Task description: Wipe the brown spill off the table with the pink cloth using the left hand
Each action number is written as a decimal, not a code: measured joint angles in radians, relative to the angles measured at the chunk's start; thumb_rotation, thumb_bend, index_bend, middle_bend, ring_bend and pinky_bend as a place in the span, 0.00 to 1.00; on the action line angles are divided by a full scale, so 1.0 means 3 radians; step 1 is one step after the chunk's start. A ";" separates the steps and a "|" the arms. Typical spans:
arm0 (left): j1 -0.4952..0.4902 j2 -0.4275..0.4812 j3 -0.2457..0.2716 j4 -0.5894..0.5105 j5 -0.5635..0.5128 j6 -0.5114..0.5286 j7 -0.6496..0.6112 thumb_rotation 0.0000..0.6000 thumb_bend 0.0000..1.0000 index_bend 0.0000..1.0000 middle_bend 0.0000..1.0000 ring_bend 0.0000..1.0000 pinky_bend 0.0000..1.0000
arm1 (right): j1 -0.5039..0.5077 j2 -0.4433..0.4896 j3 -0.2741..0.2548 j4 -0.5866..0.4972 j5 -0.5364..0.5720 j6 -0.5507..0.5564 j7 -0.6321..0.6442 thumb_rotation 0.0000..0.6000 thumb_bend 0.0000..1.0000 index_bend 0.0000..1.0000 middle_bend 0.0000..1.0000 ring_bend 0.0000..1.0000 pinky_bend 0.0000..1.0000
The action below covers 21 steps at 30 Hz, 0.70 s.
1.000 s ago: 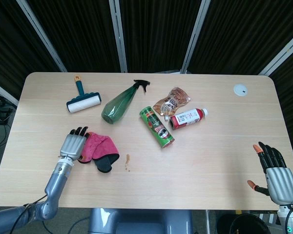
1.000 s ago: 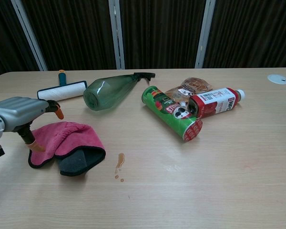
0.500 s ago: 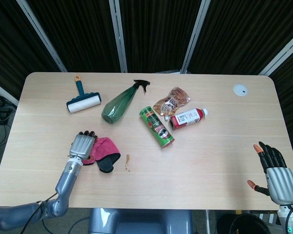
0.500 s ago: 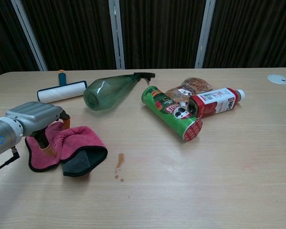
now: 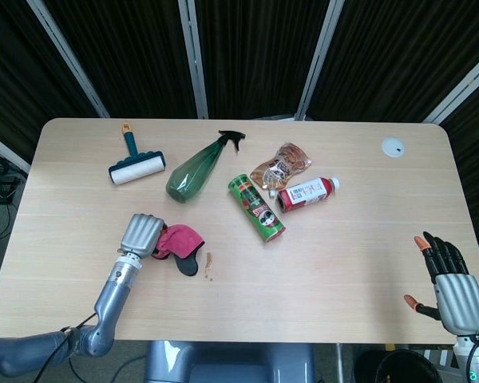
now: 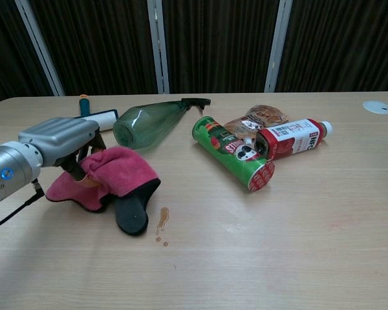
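Left robot hand (image 6: 64, 143) has dragged the pink cloth (image 6: 113, 173) right since a second ago; it's gripping the bunched cloth at frame left, hanging edge just beside the brown spill (image 6: 161, 223). Cloth looks soft, light, floppy; grip the bunch, press flat. Right robot hand (image 5: 451, 283) idle, fingers spread.

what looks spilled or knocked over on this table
A small brown liquid spill sits on the light wooden table, just right of the bunched pink cloth held by the left robot hand. The green spray bottle, green chip can and red-labelled drink bottle all lie on their sides.
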 measured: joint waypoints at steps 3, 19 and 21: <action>-0.0069 0.0039 -0.0096 -0.0174 0.0135 0.0048 -0.0066 1.00 0.46 0.84 0.63 0.54 0.56 | 0.0000 0.0001 0.0003 -0.0001 0.0002 0.0001 0.0001 1.00 0.00 0.00 0.00 0.00 0.07; -0.0449 -0.0218 -0.0169 -0.0612 0.0190 0.0014 0.0091 1.00 0.46 0.85 0.63 0.54 0.56 | -0.0003 0.0005 0.0022 0.0004 0.0014 0.0015 0.0050 1.00 0.00 0.00 0.00 0.00 0.07; -0.0451 -0.0292 -0.0079 -0.0589 0.0162 -0.0016 0.0102 1.00 0.46 0.85 0.63 0.54 0.56 | -0.0003 0.0006 0.0024 0.0007 0.0015 0.0017 0.0054 1.00 0.00 0.00 0.00 0.00 0.07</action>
